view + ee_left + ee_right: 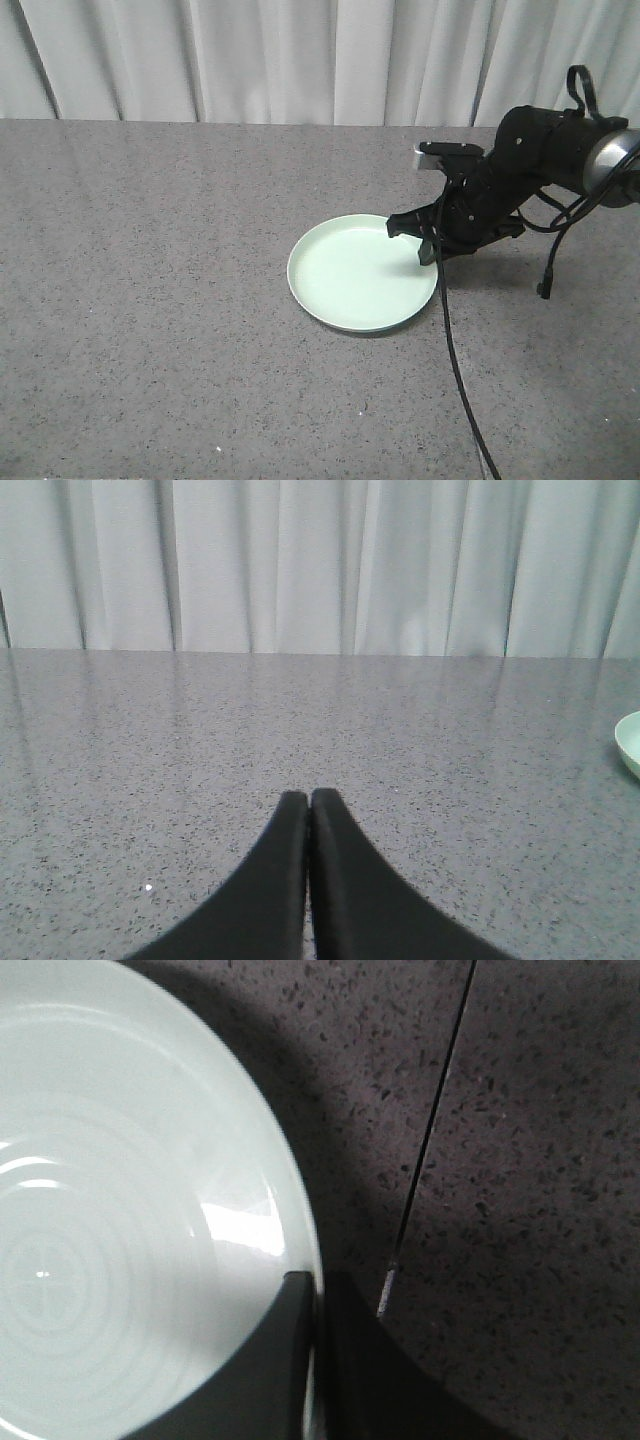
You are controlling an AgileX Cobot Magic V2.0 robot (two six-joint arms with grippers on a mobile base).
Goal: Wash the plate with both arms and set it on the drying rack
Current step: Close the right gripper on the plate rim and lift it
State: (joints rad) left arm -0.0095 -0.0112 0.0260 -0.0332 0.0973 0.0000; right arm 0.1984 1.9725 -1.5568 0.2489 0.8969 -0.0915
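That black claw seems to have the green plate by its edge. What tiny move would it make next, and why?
Probably lift the plate slightly off the counter. The right gripper straddles the plate's rim, one finger inside and one outside, pressed close on it, so the grip looks made. The left gripper is shut and off to the side, holding nothing.
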